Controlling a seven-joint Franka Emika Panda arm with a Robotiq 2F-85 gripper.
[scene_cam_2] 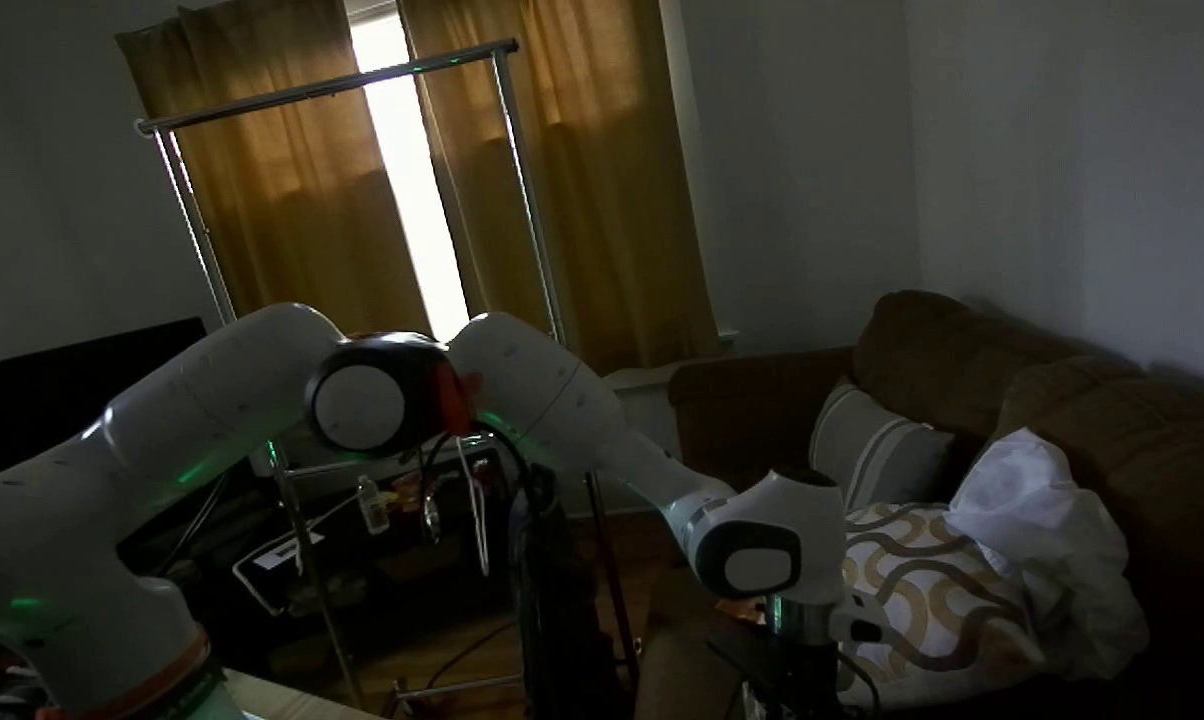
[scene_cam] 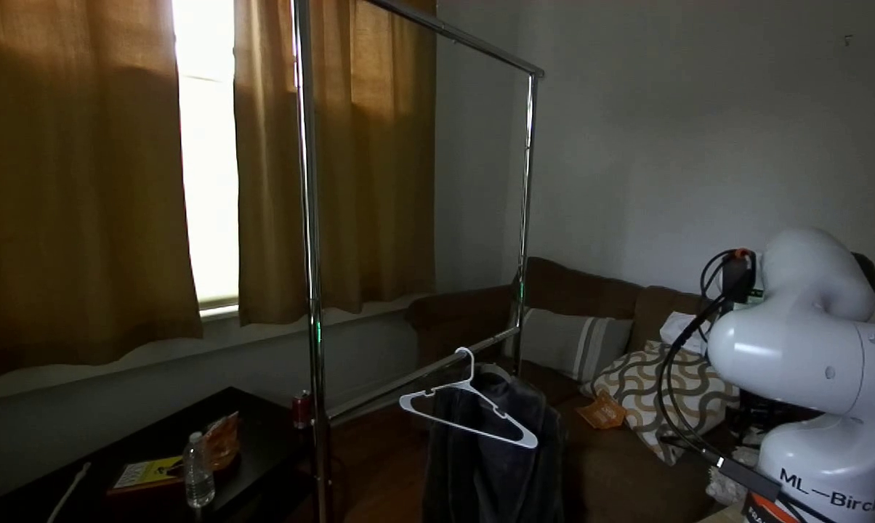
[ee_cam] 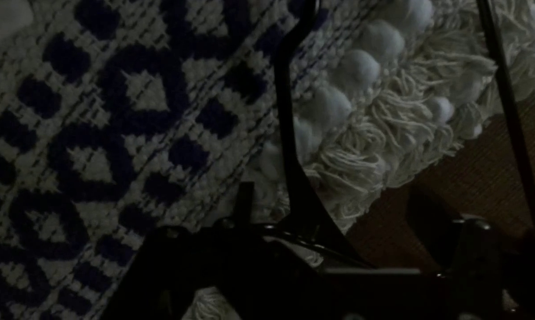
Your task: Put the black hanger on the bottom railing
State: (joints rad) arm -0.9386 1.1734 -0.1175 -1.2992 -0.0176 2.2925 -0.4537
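Observation:
The black hanger [ee_cam: 285,102] shows in the wrist view as a thin dark bar with a notch, lying over a white-and-blue throw. A second thin black rod at the right may belong to it. My gripper [ee_cam: 336,204] is open, and the hanger's wider part sits in the gap between the fingers; contact is too dark to judge. In an exterior view the gripper [scene_cam_2: 782,690] points down over the couch, its fingertips hidden at the frame's bottom. The bottom railing [scene_cam: 401,382] is the rack's lower grey rod, partly behind the arm in an exterior view [scene_cam_2: 322,467].
A white hanger [scene_cam: 445,423] and a dark garment [scene_cam: 496,465] hang on the bottom railing. The rack's post [scene_cam: 310,254] stands beside a black table [scene_cam: 263,414] with a bottle [scene_cam: 198,476]. The couch [scene_cam_2: 762,400] holds pillows and a white bag [scene_cam_2: 1042,540].

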